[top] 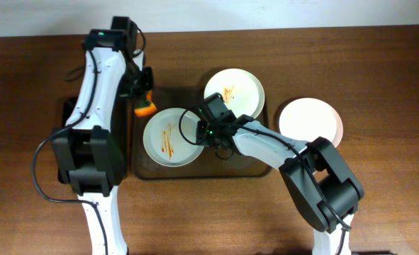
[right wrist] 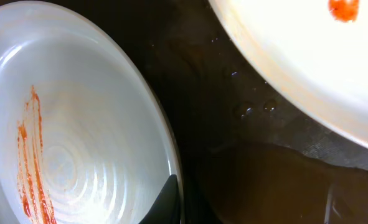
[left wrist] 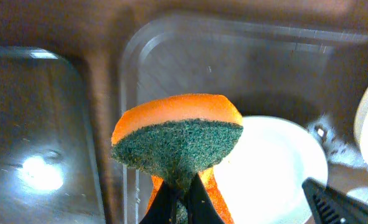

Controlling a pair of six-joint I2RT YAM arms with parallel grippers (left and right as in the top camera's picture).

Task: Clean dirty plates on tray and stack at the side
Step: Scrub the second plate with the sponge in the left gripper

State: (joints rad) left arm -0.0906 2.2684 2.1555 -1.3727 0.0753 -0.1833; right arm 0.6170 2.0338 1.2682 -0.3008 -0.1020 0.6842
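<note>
On the bench: the tray (top: 142, 170) sits in the middle. It carries two of the plates, and the third lies off its right side.
Plates, count: three. The mint plate (top: 170, 136) and one white plate (top: 234, 93) are on the tray, both streaked orange-red. The other white plate (top: 310, 122) is bare of sauce, so it probably marks the stacking spot.
Left gripper (top: 144, 99): closed tight on the sponge (left wrist: 177, 140), pinching its middle. The green scouring face is turned up toward the gripper, the orange side down, ready for wiping, I judge. It hangs over the tray's left rim, just beside the mint plate.
Right gripper (top: 198, 132): at the mint plate's right rim. One finger (right wrist: 168, 199) shows against the rim's inner side. Whether it is clamped on the rim I cannot tell. Its position suggests it is there to steady the plate against the scrub.
Sponges, count: one.
Trays, count: two. The brown one is in use. The black tray (top: 67, 113) lies under the left arm.
</note>
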